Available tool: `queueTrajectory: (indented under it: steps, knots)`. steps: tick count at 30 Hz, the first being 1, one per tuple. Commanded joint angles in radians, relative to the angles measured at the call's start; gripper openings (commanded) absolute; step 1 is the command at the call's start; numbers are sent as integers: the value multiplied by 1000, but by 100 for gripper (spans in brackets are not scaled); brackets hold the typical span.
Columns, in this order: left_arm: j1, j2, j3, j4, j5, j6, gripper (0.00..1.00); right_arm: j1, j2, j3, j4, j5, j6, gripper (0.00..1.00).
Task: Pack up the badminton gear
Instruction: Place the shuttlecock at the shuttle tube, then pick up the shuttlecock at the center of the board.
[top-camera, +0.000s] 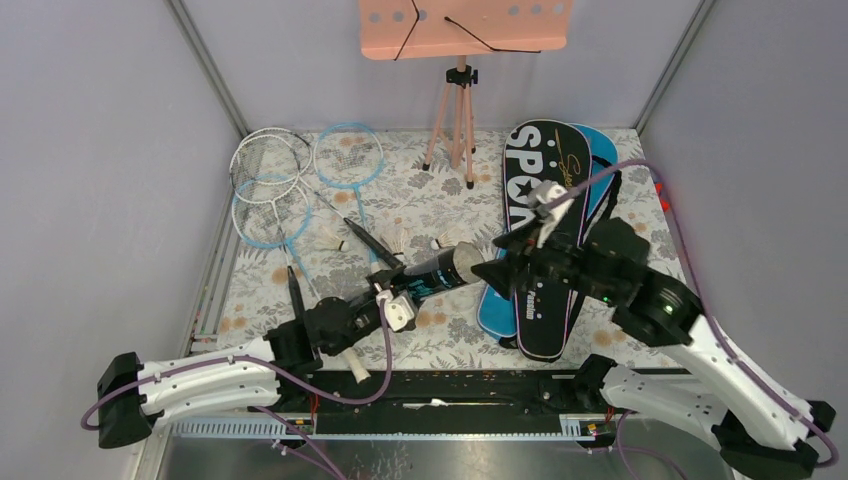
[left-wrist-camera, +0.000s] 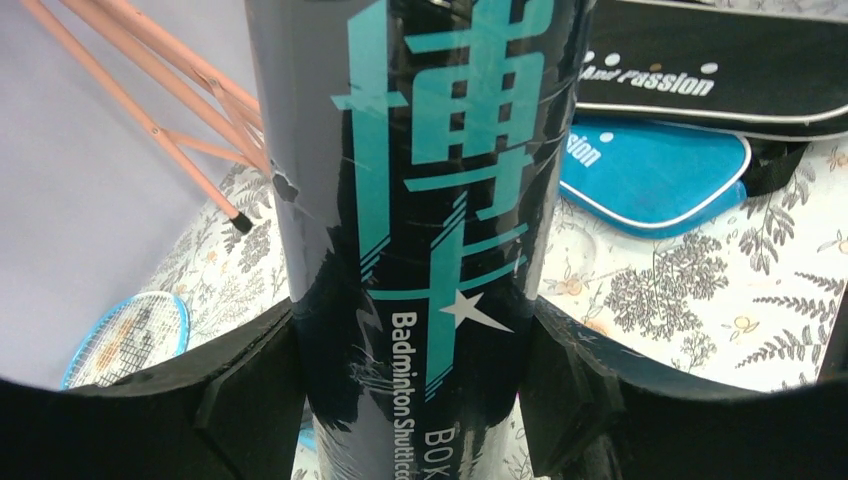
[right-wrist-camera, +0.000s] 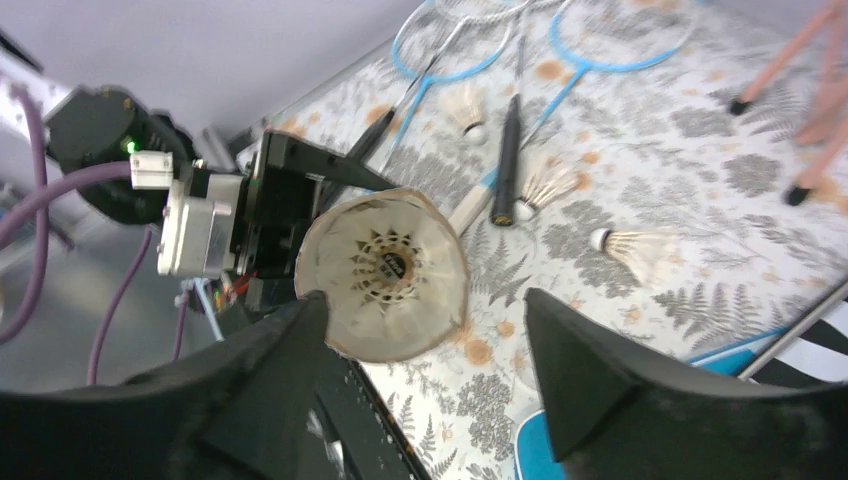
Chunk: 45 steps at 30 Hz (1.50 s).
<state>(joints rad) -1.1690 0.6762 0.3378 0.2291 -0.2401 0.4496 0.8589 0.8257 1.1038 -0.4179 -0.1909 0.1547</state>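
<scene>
Fingers (left-wrist-camera: 250, 390) of the left gripper (left-wrist-camera: 415, 400) clamp the tube (left-wrist-camera: 430, 200) from both sides at the bottom of the left wrist view, and the tube runs straight up the middle of the frame. From above, the left arm reaches from lower left toward centre, with the tube's open mouth pointing right. The right gripper (right-wrist-camera: 425, 370) faces that mouth, just apart from it, its jaws spread wide and holding nothing. A shuttlecock (right-wrist-camera: 385, 270) sits inside the mouth, feather skirt facing out. The right arm bends in from lower right, over the black bag (top-camera: 540, 200) lying on the blue bag (top-camera: 600, 150). Loose shuttlecocks (top-camera: 398, 240) lie left of centre. The rackets (top-camera: 300, 180) lie at upper left.
</scene>
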Motion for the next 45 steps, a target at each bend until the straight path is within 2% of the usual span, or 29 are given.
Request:
queueTrajectory:
  steps: [1, 3, 5, 9, 11, 13, 15, 18, 21, 24, 29, 34, 38, 43, 45]
  knots:
    - [-6, -15, 60, 163, -40, -29, 0, 4, -109, 39, -3, 230, -8, 85]
    - [-6, -17, 61, 185, -83, -54, 0, 5, -144, 16, 9, 295, -2, 94]
    - [-6, -21, 70, 200, -145, -90, 0, 5, -159, -10, 18, 383, 26, 98]
    - [-6, -38, 85, 237, -306, -172, 0, 4, -109, -63, 47, 563, 66, 100]
    - [-7, -56, 89, 234, -355, -199, 0, -3, -41, -68, 53, 600, 83, 100]
    - [-7, -80, 86, 226, -401, -228, 0, -30, 50, -70, 57, 579, 112, 100]
    - [-7, -107, 78, 216, -441, -257, 0, -79, 131, -77, 96, 494, 134, 100]
    - [-7, -159, 54, 212, -476, -297, 0, -214, 275, -84, 196, 224, 191, 98]
    - [-7, -214, 30, 182, -456, -329, 0, -311, 444, -77, 297, 44, 253, 90]
    - [-7, -265, 1, 176, -441, -345, 0, -355, 619, -45, 385, -15, 286, 86]
    - [-6, -315, -10, 143, -422, -352, 0, -411, 900, 65, 447, -130, 368, 71]
    - [-6, -306, -13, 135, -426, -355, 0, -410, 1032, 122, 493, -127, 387, 62]
    - [-6, -279, -2, 131, -428, -351, 0, -411, 1072, 134, 490, -116, 386, 50]
    - [-7, -249, 12, 123, -432, -352, 0, -411, 1057, 115, 471, -153, 390, 11]
    - [-7, -244, 13, 126, -433, -352, 0, -411, 1028, 107, 455, -163, 376, 0]
